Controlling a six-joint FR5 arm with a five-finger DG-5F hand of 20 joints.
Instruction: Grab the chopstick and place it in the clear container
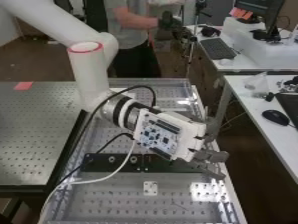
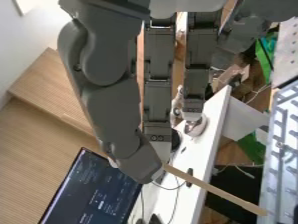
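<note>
**Perforated metal desk (image 1: 120, 200) in a workroom, with a chopstick (image 2: 214, 190) in a robot's pinch**

Grey, hole-dotted top across the middle and bottom of the high view's frame; white side table (image 1: 253, 102) at the right, with a black mouse (image 1: 275, 117) on it. White robot arm (image 1: 88, 75) in from the upper left. At the lower right of that frame, one dark grey hand (image 1: 211, 156) near the desk's right edge, with a circuit board (image 1: 157, 135) on its back.

In the wrist view, chopstick pale, thin and straight, caught near one end between the thumb (image 2: 143, 162) and the fingers (image 2: 158, 100). Tips drawn narrow on the stick; most of its length free and sticking out beyond them. Free end across the desk's edge along the line of sight; whether touching or apart, impossible to tell.

Progress, as a judgement: grab done, placing not yet done, so roughly midway. Left to do: bringing the stick over the clear container, lining up the free end with the opening, lowering gently, then letting go.
</note>
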